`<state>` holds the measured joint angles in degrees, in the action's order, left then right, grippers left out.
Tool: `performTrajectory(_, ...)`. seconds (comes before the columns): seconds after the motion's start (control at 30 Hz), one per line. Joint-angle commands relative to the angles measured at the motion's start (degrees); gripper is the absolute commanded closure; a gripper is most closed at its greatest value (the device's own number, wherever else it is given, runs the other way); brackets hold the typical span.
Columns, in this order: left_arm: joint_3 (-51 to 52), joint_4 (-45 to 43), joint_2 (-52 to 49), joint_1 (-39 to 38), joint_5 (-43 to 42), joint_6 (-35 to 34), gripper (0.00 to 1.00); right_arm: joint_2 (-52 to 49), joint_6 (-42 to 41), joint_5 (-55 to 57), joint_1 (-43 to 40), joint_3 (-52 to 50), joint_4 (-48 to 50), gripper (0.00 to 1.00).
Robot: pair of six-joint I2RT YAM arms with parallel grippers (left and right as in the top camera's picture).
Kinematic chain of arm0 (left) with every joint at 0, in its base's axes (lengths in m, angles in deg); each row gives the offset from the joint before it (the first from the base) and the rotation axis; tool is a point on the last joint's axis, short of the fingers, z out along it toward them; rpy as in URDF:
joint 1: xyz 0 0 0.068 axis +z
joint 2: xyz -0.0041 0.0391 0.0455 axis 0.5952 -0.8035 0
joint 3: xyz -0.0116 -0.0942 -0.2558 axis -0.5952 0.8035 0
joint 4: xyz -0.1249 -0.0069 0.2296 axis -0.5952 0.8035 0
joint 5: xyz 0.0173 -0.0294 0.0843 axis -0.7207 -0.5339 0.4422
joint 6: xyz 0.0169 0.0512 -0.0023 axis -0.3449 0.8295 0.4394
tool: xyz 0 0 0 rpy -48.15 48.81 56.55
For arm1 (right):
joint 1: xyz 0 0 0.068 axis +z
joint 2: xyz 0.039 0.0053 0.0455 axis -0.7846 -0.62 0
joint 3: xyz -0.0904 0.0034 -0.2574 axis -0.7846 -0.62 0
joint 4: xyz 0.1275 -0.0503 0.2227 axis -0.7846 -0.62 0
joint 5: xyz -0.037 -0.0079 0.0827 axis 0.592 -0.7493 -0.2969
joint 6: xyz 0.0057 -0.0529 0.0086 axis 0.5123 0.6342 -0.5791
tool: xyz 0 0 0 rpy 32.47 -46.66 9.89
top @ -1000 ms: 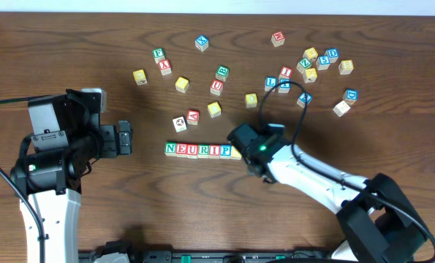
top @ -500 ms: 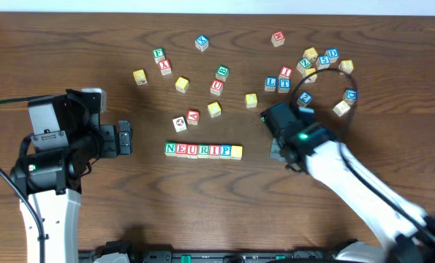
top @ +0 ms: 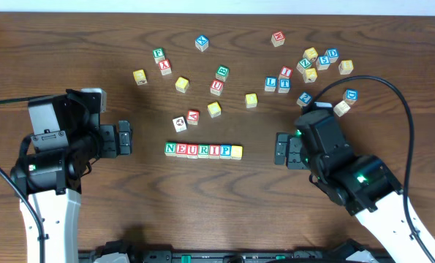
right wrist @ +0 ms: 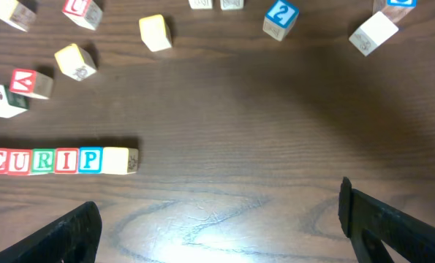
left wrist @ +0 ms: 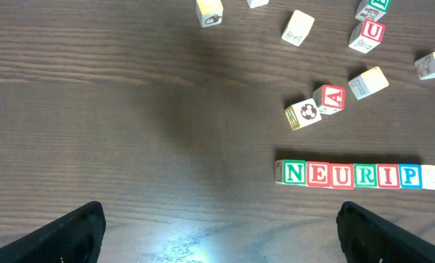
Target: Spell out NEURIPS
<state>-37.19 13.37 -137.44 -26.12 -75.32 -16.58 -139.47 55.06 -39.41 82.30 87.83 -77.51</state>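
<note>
A straight row of cubes reading N E U R I P lies at the table's middle, ended on the right by a yellow-faced cube. The left wrist view shows the row at right. In the right wrist view, part of the row and the yellow-faced cube lie at left. My left gripper stands open left of the row, holding nothing. My right gripper stands open to the right of the row, apart from it, holding nothing.
Several loose lettered cubes lie scattered behind the row: a pair near it, a yellow one, a cluster at back right. A black cable loops over the right arm.
My right gripper let go of the yellow-faced cube at the row's right end, opened, and drew back to the right. The left arm stayed still.
</note>
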Motion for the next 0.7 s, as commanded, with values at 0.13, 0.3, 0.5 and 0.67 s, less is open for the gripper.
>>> performTrajectory(0.13,-0.8,0.0,0.0,0.2,0.2,0.9,0.01,2.5,1.4,0.1,-0.2,0.7,-0.1,0.01)
performTrajectory(0.3,-0.8,0.0,0.0,0.2,0.2,0.9,0.01,2.4,1.4,0.1,-0.2,0.7,0.0,0.01)
performTrajectory(0.5,-0.8,0.0,0.0,0.2,0.2,0.9,0.01,2.4,1.4,0.1,-0.2,0.7,0.0,0.01)
performTrajectory(0.67,-0.8,0.0,0.0,0.2,0.2,0.9,0.01,2.4,1.4,0.1,-0.2,0.7,0.0,0.01)
